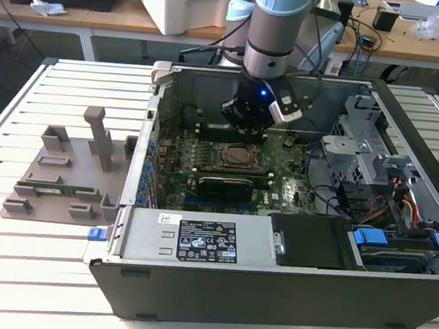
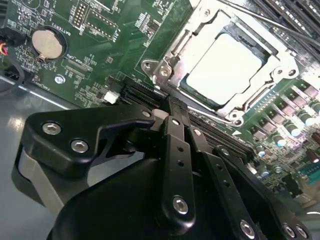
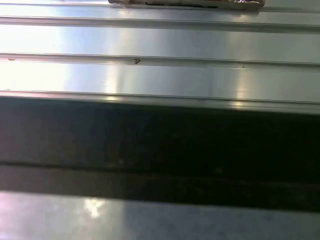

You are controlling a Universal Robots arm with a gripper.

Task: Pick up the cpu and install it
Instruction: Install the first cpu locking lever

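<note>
The cpu (image 2: pixel 225 67), a flat square chip with a silvery top, lies inside the metal-framed socket (image 2: pixel 170 60) on the green motherboard (image 2: pixel 115 45). In the exterior view the socket (image 1: pixel 232 156) sits mid-board inside the open computer case (image 1: pixel 270 292). My gripper (image 1: pixel 242 126) hangs just above the board behind the socket, at the end of the grey arm (image 1: pixel 277 31). The second wrist view has the black gripper (image 2: pixel 170 107) linkage in front, its tip close to the socket's corner and apart from the cpu. Nothing shows in its grasp.
A grey fixture (image 1: pixel 65 174) with upright posts stands on the slatted metal table (image 3: pixel 160 45) at the exterior view's left. Inside the case are a power supply (image 1: pixel 197 239), a drive cage (image 1: pixel 359 146), cables (image 1: pixel 401 203) and a coin battery (image 2: pixel 48 43).
</note>
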